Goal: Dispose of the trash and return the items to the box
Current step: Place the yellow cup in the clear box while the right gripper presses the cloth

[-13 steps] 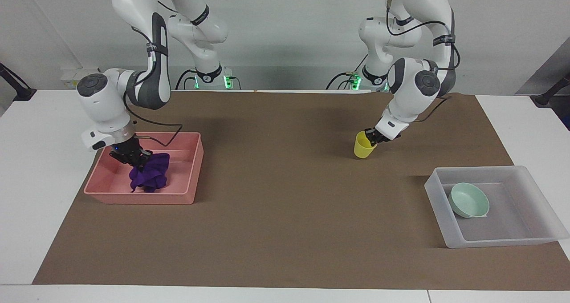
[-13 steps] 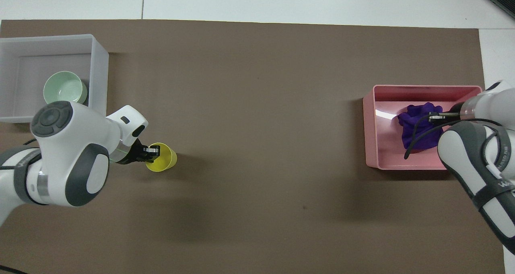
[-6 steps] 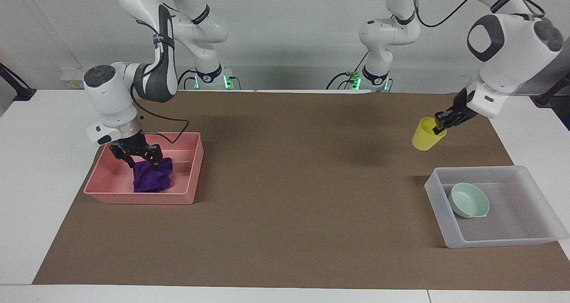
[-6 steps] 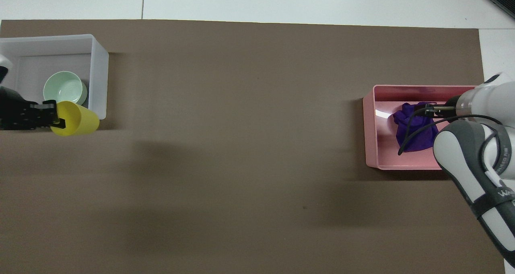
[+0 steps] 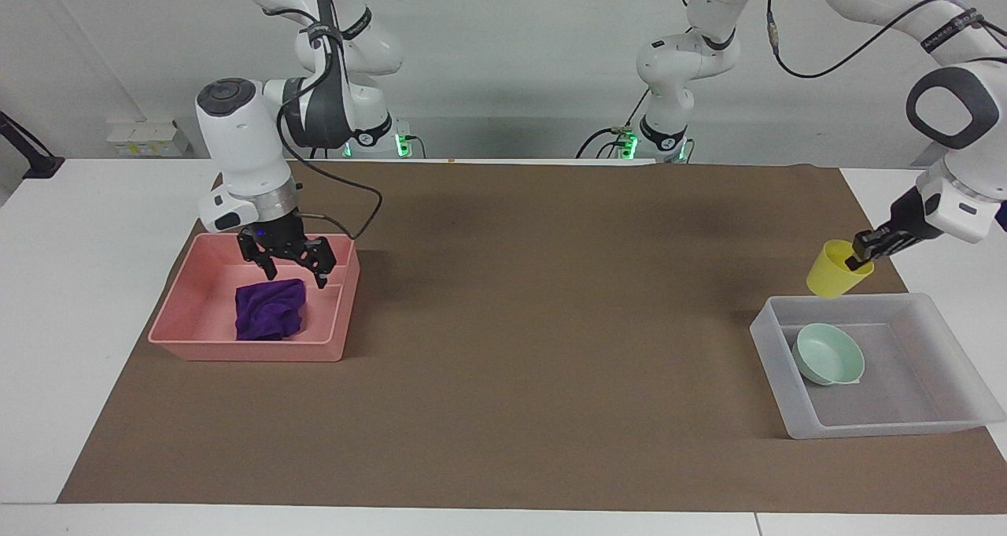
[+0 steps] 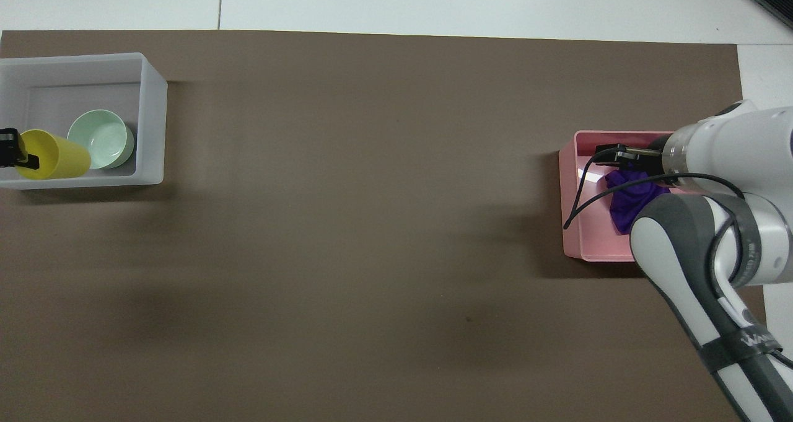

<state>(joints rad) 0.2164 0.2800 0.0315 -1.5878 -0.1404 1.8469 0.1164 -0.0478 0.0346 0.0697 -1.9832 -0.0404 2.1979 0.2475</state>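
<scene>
While the right gripper [image 5: 293,265] is hanging over the pink rectangular plastic tray [image 5: 197,345] at the right arm's end of the table, its fingers are standing wide apart and holding nothing. The small deep-purple fabric cloth [image 5: 269,319] is lying crumpled on the tray floor directly under them, apart from the fingertips, so the trash looks disposed of.

Across the bare brown mat [image 5: 503,339], the left gripper [image 5: 860,258] is pinching the rim of the small yellow plastic cup [image 5: 834,268], holding it tilted in the air. The cup is hanging over the wall of the shallow translucent whitish plastic tub [image 5: 771,347] that lies farther from the robots. The pale mint-green round bowl [image 5: 828,353] is sitting inside, toward the tub's mat-side wall. The coming move looks like a short carry inward and down into the tub.
</scene>
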